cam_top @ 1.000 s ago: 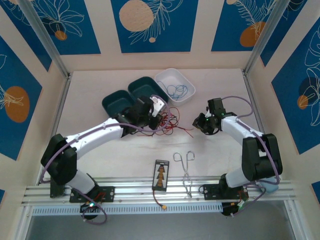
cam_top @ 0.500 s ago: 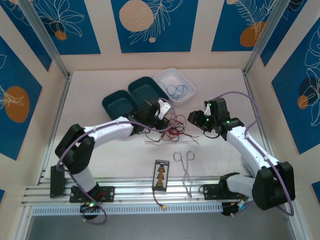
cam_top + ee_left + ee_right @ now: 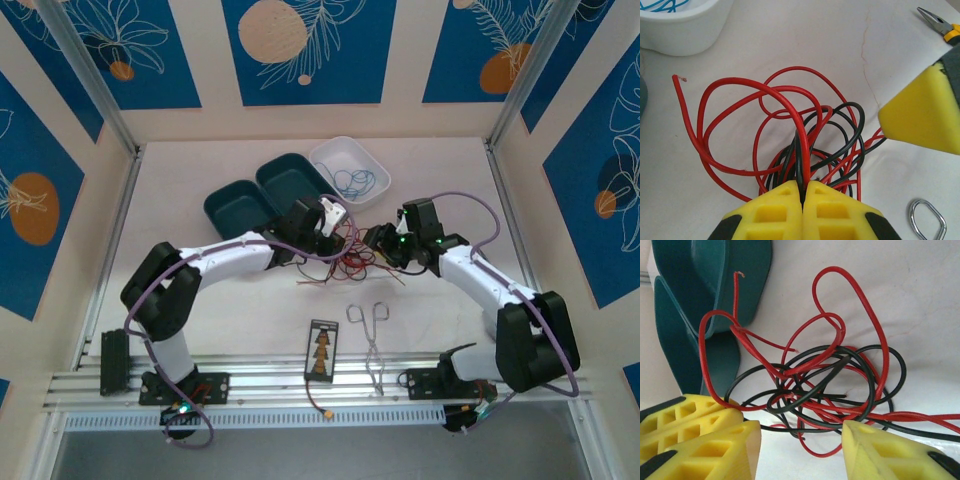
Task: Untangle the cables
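1. The pale table (image 3: 200, 290) carried two teal trays (image 3: 235, 203), one white tray (image 3: 335, 155) and one forceps (image 3: 370, 335).
2. One red-and-black tangle of cables (image 3: 802, 145) lay looped mid-table.
3. Left gripper (image 3: 803, 192) pinched its strands; right gripper (image 3: 801, 432) gaped beside it.

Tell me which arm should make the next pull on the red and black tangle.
Right. The left fingers are shut on strands of the tangle, anchoring it. The right fingers stand open, flanking its loops, probably free to close on one and draw it away.
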`<state>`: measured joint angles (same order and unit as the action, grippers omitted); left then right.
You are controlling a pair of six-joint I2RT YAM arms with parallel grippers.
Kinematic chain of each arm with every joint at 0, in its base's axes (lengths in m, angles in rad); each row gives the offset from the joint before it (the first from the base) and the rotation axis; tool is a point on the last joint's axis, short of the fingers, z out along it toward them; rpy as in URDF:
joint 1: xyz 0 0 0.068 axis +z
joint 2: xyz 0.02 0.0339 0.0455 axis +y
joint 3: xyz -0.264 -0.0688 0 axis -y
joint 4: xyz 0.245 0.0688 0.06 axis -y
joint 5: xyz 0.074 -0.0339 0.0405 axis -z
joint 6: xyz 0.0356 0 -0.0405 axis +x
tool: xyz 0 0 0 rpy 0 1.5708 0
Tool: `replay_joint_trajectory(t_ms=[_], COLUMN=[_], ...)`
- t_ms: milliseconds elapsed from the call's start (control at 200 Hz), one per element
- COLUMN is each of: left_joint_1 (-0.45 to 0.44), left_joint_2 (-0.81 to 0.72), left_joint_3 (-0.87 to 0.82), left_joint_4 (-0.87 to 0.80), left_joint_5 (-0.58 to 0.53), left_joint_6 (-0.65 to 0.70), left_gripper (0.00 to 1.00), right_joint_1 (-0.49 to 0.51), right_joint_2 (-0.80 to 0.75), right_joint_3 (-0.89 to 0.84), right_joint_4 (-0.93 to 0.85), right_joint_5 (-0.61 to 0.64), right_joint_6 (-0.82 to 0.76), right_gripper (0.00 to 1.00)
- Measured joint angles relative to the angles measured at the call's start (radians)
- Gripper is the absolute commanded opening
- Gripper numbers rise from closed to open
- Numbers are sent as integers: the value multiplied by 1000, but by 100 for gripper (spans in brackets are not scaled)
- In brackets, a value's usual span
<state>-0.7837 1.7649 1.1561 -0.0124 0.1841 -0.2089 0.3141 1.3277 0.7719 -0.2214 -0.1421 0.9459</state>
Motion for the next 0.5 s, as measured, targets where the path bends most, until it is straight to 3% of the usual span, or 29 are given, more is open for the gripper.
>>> replay_joint_trajectory(t_ms=[235,420,500], left_joint_1=[0,0,0], left_joint_2=[0,3,9], left_joint_3=[0,1,2], left_joint_4=[9,14,16], left_joint_5=[8,18,19], left_joint_6=[-1,-3,-3], left_gripper=[1,1,1], right_joint_1=[0,0,0], right_joint_2=[61,117,130], right_joint_3=[0,2,5], right_joint_4=[56,85,88], right_joint_5=[-2,-17,-22], right_joint_6=[31,44,46], right_gripper=[49,36,25])
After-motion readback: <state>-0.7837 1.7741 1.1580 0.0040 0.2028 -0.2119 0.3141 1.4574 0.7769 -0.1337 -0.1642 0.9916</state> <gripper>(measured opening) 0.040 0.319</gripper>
